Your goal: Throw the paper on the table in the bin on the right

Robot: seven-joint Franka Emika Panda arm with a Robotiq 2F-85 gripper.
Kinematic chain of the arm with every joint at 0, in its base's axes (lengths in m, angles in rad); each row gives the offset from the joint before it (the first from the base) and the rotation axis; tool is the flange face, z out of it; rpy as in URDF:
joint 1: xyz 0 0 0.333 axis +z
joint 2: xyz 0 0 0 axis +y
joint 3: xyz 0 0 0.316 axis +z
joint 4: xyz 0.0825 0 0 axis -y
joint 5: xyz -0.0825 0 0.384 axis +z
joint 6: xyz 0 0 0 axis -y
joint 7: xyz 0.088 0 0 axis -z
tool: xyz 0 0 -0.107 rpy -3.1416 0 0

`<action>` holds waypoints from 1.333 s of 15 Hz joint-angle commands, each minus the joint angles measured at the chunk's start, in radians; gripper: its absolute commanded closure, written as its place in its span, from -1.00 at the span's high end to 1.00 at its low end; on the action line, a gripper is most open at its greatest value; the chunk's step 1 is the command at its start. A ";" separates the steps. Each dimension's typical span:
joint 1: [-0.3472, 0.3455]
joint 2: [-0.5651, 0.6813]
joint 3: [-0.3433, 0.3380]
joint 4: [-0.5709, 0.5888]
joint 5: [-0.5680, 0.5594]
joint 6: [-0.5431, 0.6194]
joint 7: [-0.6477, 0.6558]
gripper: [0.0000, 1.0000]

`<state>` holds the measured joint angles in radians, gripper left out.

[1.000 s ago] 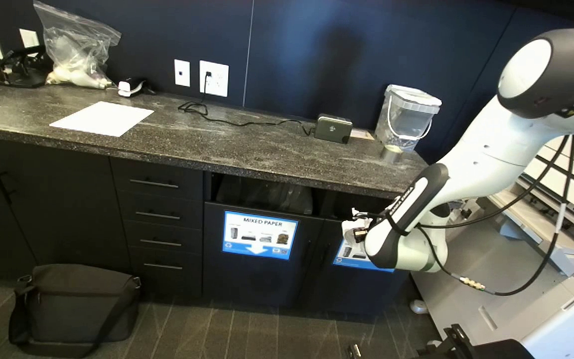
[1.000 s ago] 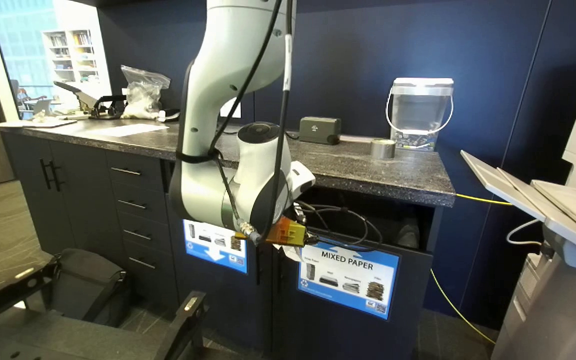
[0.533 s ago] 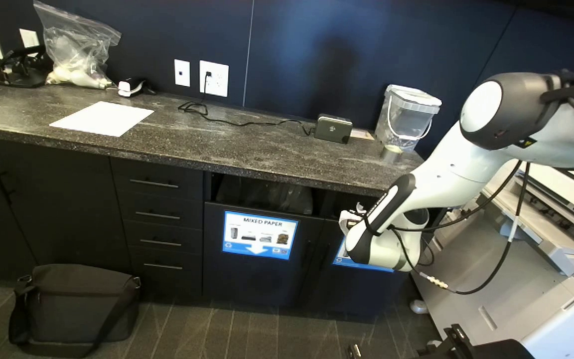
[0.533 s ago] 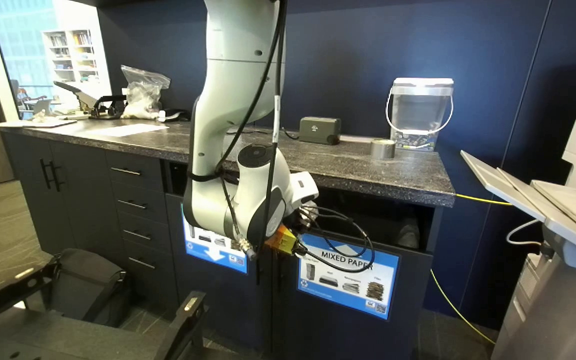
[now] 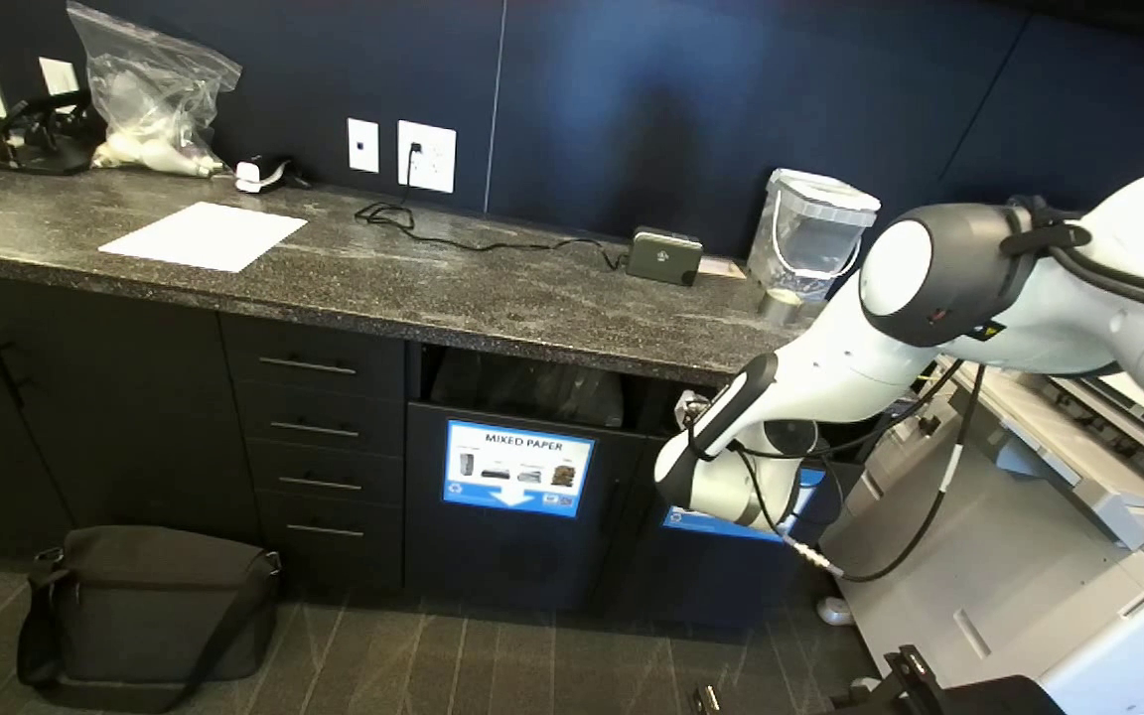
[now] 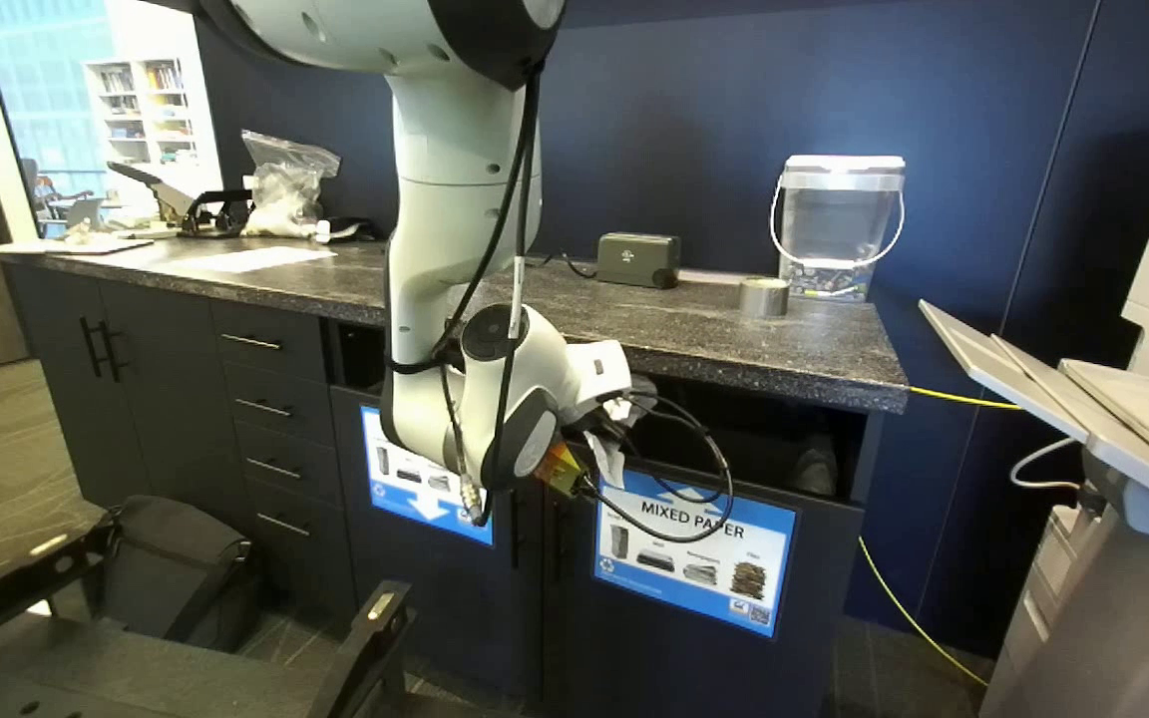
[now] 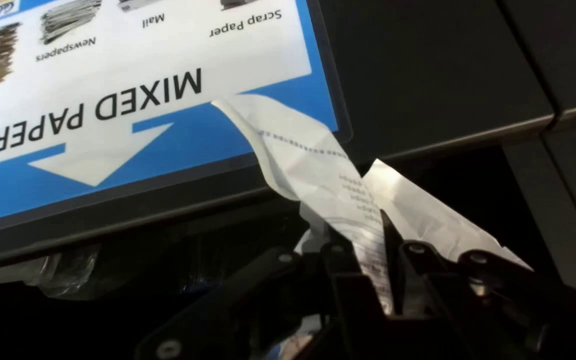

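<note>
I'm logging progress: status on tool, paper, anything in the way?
Tool pinching paper. Held at opening of right-hand bin, not yet dropped. Black cable crosses bin front in an exterior view; might snag.

Creased white paper (image 7: pixel 328 185), apparently pinched by the jaws, is near the bin (image 6: pixel 694 653).

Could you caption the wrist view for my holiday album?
The gripper holds a crumpled, printed paper strip by the bin labelled MIXED PAPER.
</note>
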<state>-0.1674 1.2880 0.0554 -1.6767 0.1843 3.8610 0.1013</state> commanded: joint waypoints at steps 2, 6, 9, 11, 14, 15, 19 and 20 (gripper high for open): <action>0.047 0.156 -0.025 0.224 0.102 0.037 0.046 -0.66; 0.088 0.246 -0.045 0.400 0.221 -0.003 0.023 -0.66; 0.109 0.196 -0.050 0.378 0.307 -0.012 -0.003 -0.66; 0.124 0.202 -0.056 0.407 0.339 -0.022 -0.018 -0.67; 0.124 0.197 -0.063 0.439 0.339 -0.045 -0.032 -0.67; 0.122 0.196 -0.065 0.452 0.341 -0.052 -0.034 -0.66; 0.113 0.203 -0.068 0.459 0.308 -0.093 -0.025 -0.67; 0.114 0.203 -0.071 0.460 0.310 -0.099 -0.027 -0.66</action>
<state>-0.0565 1.4831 0.0015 -1.2501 0.5024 3.7741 0.0825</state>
